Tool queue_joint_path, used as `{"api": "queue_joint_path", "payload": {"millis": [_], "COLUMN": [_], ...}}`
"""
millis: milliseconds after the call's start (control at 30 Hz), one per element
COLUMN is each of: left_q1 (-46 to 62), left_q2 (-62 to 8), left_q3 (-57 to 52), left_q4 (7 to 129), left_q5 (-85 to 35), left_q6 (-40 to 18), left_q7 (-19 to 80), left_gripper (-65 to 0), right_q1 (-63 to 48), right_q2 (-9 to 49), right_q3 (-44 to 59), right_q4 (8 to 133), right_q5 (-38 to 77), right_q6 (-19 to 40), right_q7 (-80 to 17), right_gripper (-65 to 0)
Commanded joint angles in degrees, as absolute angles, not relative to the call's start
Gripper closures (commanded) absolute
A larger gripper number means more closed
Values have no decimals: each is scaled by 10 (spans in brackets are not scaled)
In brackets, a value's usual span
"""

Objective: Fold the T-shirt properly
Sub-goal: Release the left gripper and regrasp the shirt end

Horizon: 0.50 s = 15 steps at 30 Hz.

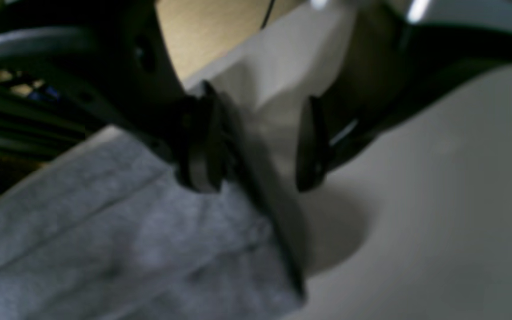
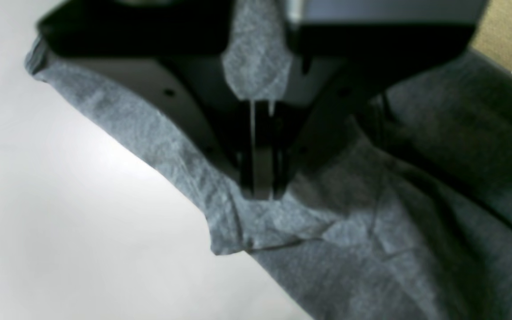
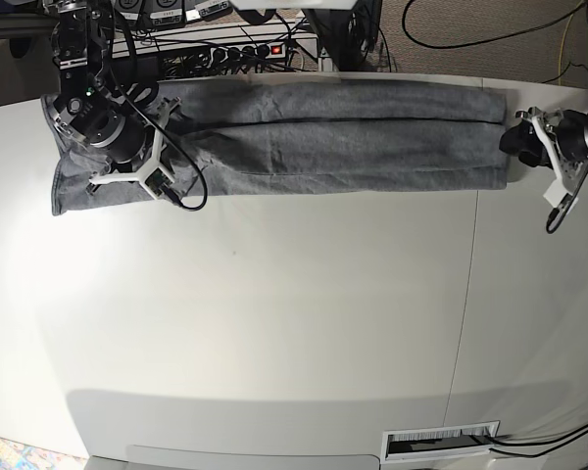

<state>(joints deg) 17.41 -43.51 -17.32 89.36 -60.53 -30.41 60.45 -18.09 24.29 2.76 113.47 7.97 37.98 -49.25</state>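
The T-shirt (image 3: 323, 137) lies along the far edge of the white table (image 3: 274, 313), folded lengthwise into a long grey band that runs from the far left almost to the far right, with creases running its whole length. At its left end the cloth bunches up under the right tool (image 2: 260, 186), whose jaws are clenched on a pinch of the grey fabric; a tuft of it pokes up between the black fingers (image 2: 242, 164) in the right wrist view, and a hemmed corner hangs just below. At the right end of the band sits the left tool (image 1: 260, 146), its two dark pads (image 1: 311, 146) spread apart and released, one at the folded edge of the shirt and the other over bare table beside it, nothing between them. Beyond the far edge of the table a power strip (image 3: 255, 49) and tangled black cables (image 3: 451, 29) lie on the floor.
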Motion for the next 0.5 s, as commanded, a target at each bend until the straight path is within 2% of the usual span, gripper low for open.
{"api": "queue_joint_path", "payload": {"millis": [0, 267, 467], "left_q1": [171, 171, 170], "left_q2": [-448, -446, -430], "left_q3": [-180, -180, -180], "left_q4": [888, 816, 816], "left_q5": [-635, -759, -786], "left_q6": [-304, -317, -332], "left_q7": [601, 628, 635], "left_gripper": [-296, -296, -296], "right_q1": [-176, -176, -176], "right_q2": [251, 251, 251], "right_q3": [31, 31, 31], "right_q4": [1143, 1143, 1143], "right_q5": [83, 83, 83], "right_q6": [377, 377, 377], "right_q7": [-487, -489, -491], "right_gripper": [-4, -4, -4]}}
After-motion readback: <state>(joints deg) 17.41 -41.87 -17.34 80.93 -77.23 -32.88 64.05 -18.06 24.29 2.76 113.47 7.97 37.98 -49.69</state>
